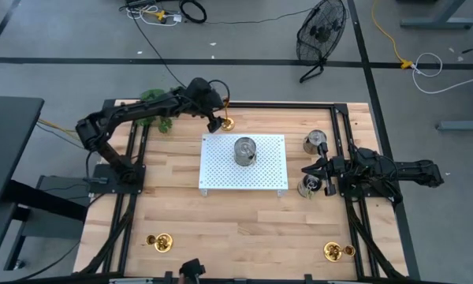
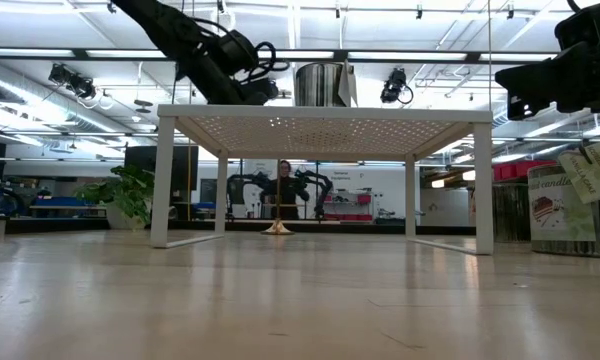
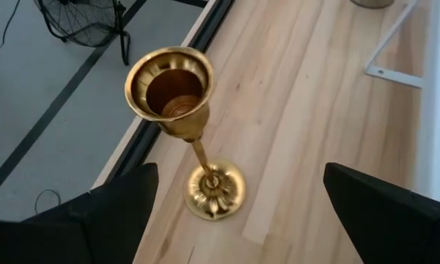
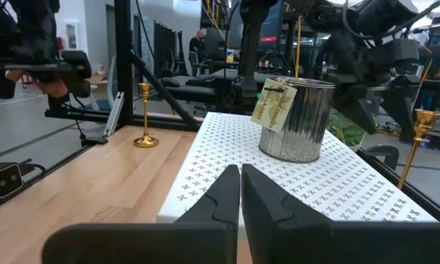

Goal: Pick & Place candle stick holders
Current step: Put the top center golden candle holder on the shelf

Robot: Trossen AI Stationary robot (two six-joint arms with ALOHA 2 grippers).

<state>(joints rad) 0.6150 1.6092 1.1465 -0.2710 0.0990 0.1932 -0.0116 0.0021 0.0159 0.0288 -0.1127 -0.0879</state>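
Standing between the open left pincer (image 3: 238,209): tall holder (image 3: 182,125).

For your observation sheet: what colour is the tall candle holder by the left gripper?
Shiny gold-brass, clearest in the left wrist view.

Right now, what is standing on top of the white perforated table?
One metal tin with a paper tag stands on the white perforated platform. Nothing else shows on its top. What lies under the tin is covered.
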